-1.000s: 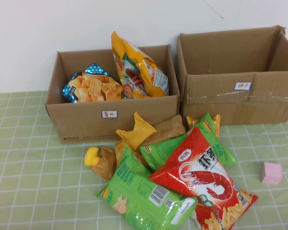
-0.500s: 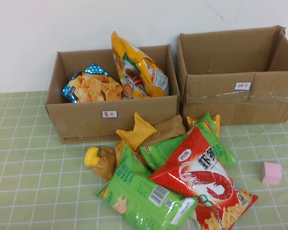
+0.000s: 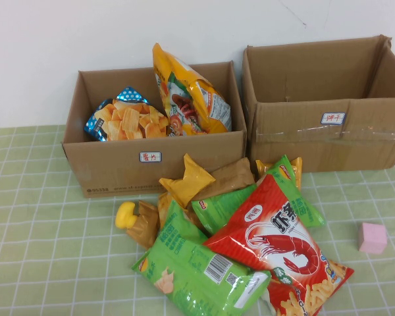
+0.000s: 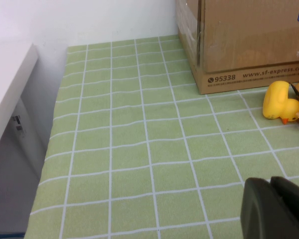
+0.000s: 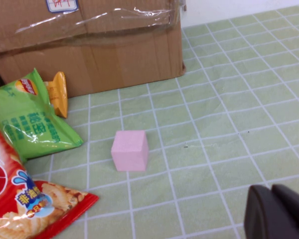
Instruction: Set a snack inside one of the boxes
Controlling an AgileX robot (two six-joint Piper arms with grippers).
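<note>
A pile of snack bags lies in front of two open cardboard boxes. The left box holds a chip bag and an orange bag. The right box shows nothing inside. The pile has a red shrimp-cracker bag, a green bag, yellow and brown bags. Neither arm shows in the high view. My left gripper is shut and empty above the cloth left of the pile. My right gripper is shut and empty above the cloth right of the pile.
A yellow rubber duck lies at the pile's left edge, also in the left wrist view. A pink cube sits right of the pile, also in the right wrist view. A green checked cloth covers the table.
</note>
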